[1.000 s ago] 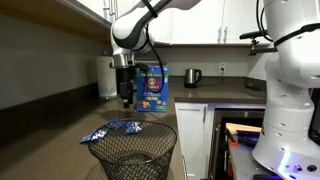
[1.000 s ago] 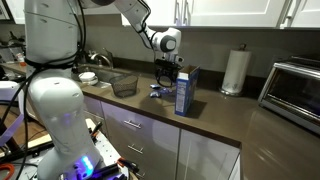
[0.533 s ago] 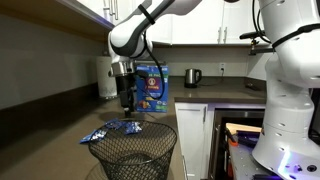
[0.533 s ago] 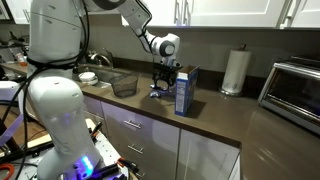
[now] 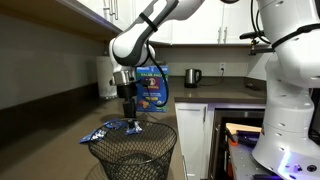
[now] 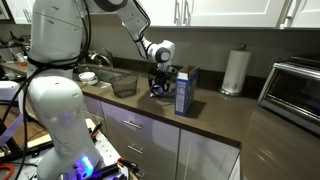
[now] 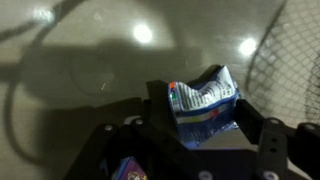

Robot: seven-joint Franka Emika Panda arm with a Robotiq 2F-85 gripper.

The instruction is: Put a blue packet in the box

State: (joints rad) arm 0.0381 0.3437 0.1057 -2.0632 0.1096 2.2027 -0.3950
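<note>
Grasp step. Packet (image 5: 108, 130) lies on the counter (image 5: 55, 140) just beyond the mesh basket (image 5: 135, 155), with the end effector (image 5: 129, 122) low right over it and the box (image 5: 152, 88) upright further right and far. In the wrist view the fingers (image 7: 265, 140) are spread either side of the packet, not pinching. Next, I'd say: close, lift, carry right over the box top.

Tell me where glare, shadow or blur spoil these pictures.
Wrist view: two round light reflections glare on the countertop, a long shadow crosses it, the dark gripper fingers are blurred, yet the blue packet reads clearly. In an exterior view the white robot body looks overexposed.
</note>
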